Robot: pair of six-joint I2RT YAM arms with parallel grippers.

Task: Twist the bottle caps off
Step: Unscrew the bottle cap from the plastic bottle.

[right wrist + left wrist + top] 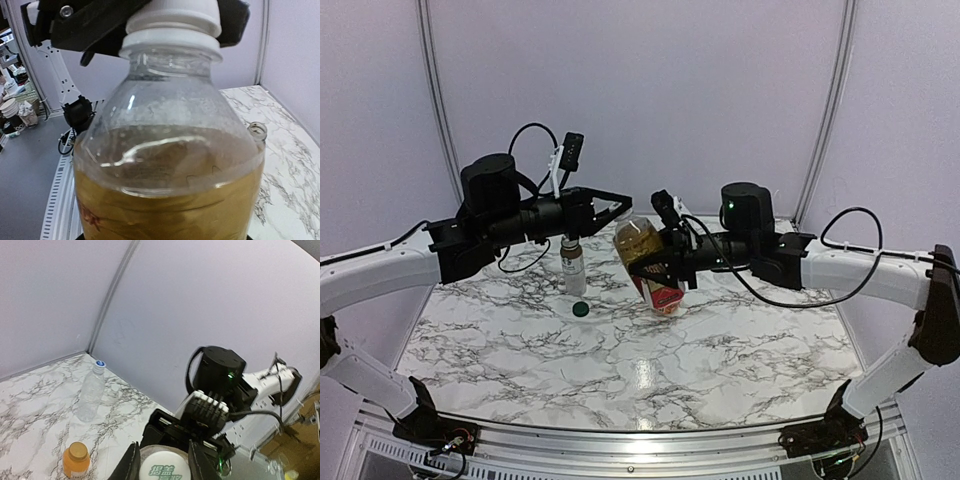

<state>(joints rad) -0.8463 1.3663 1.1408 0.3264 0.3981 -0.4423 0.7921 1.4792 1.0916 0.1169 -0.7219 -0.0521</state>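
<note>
The amber tea bottle [640, 243] with a red label hangs tilted above the table, my right gripper [662, 270] shut round its lower body. Its white cap [165, 469], printed with green characters, sits between my left gripper's [165, 466] fingers [129, 466], which are shut on it. In the right wrist view the tea bottle [170, 170] fills the frame, its cap [172, 20] at the top and my right fingers hidden behind it. A short clear bottle [573, 268] stands uncapped, a dark green cap [580, 309] lying in front of it.
An orange juice bottle [76, 461] with an orange cap and a tall clear bottle [91, 392] with a white and blue cap stand near the back corner wall. The short bottle's open neck [257, 131] shows beside the tea bottle. The table [640, 380] is marbled white.
</note>
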